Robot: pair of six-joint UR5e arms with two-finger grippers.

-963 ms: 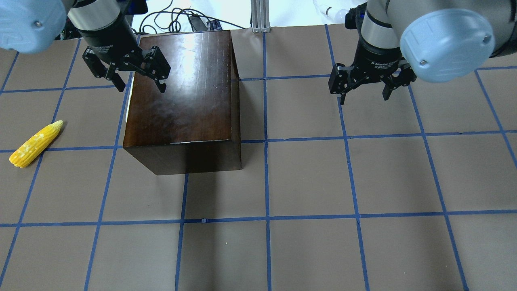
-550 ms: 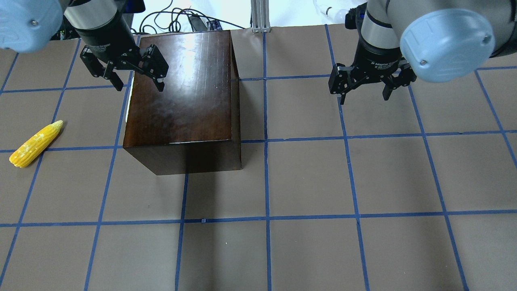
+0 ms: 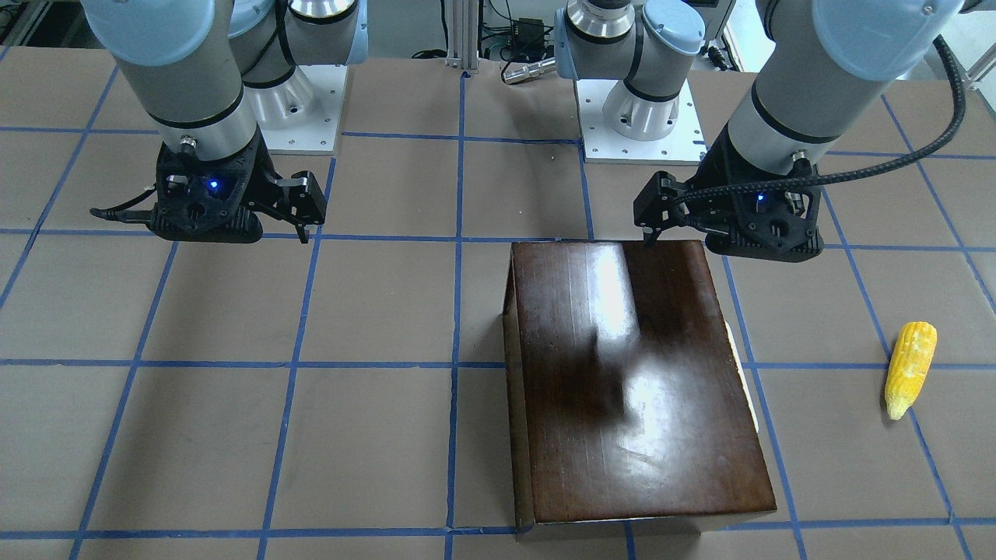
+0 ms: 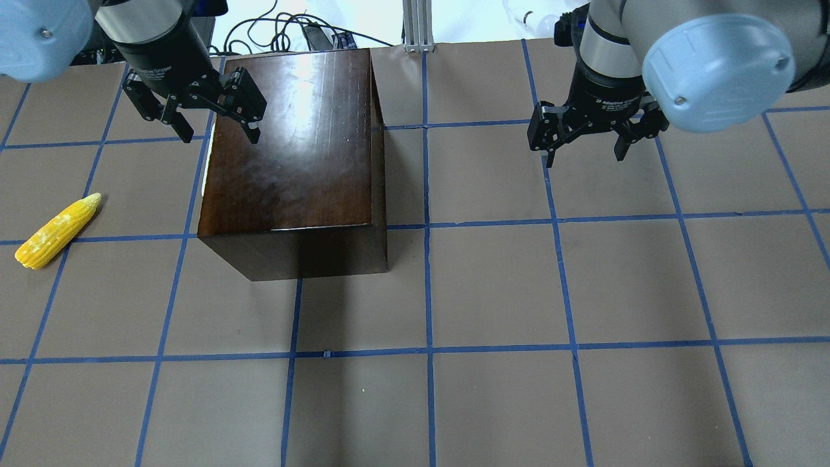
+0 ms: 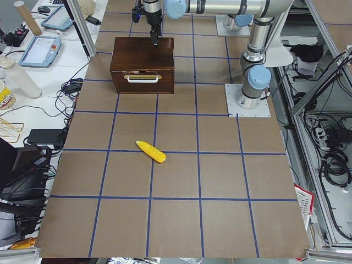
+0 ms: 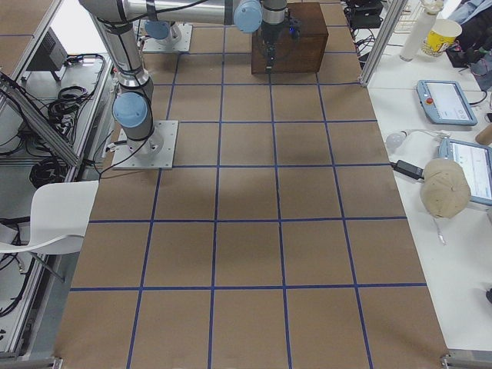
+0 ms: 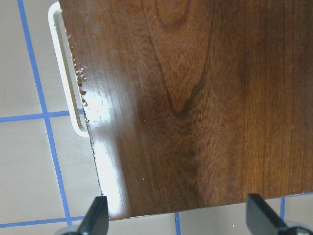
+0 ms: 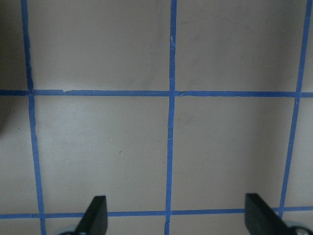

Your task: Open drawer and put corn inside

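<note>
The dark brown box (image 4: 292, 149) stands on the table with its drawer (image 5: 143, 78) shut. The drawer's whitish handle (image 4: 205, 162) faces the corn's side and also shows in the left wrist view (image 7: 63, 73). The yellow corn (image 4: 57, 231) lies on the paper well to the left of the box, also seen from across the table (image 3: 910, 369). My left gripper (image 4: 220, 136) is open and empty, hovering above the box's top edge on the handle side (image 7: 178, 218). My right gripper (image 4: 585, 157) is open and empty over bare table right of the box (image 8: 176, 218).
The table is covered in brown paper with a blue tape grid (image 4: 428, 350). An aluminium post (image 4: 418, 26) and cables stand past the table edge behind the box. The arm bases (image 3: 638, 117) are bolted to the table.
My left gripper has moved a little up and to the left in the overhead view, staying open. The right gripper, box and corn have not moved.
</note>
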